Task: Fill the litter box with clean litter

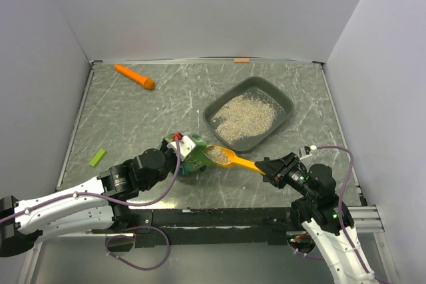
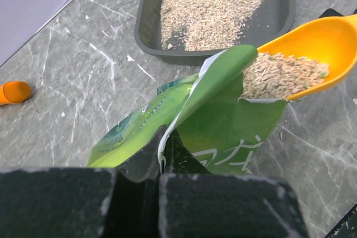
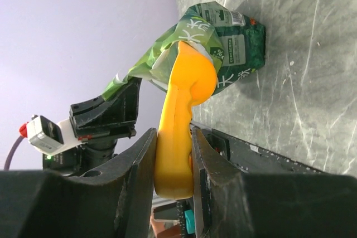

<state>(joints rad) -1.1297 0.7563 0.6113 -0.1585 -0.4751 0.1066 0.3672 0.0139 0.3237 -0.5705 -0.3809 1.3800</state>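
In the left wrist view the orange plastic scoop runs off the right edge, so its handle is out of sight. The dark grey rectangular plastic litter box beyond its bowl loses its far wall to the top edge. An orange rounded object far to the scoop's left is cut by the frame. The left gripper, pinching the glossy green plastic bag below the scoop, is a dark blur. From the right wrist only the scoop's underside shows. The pale beige-grey litter granules it carries are hidden there, and the box is a sliver beyond the bowl.

Right claw blk; arms white, blk joints, purple cables.
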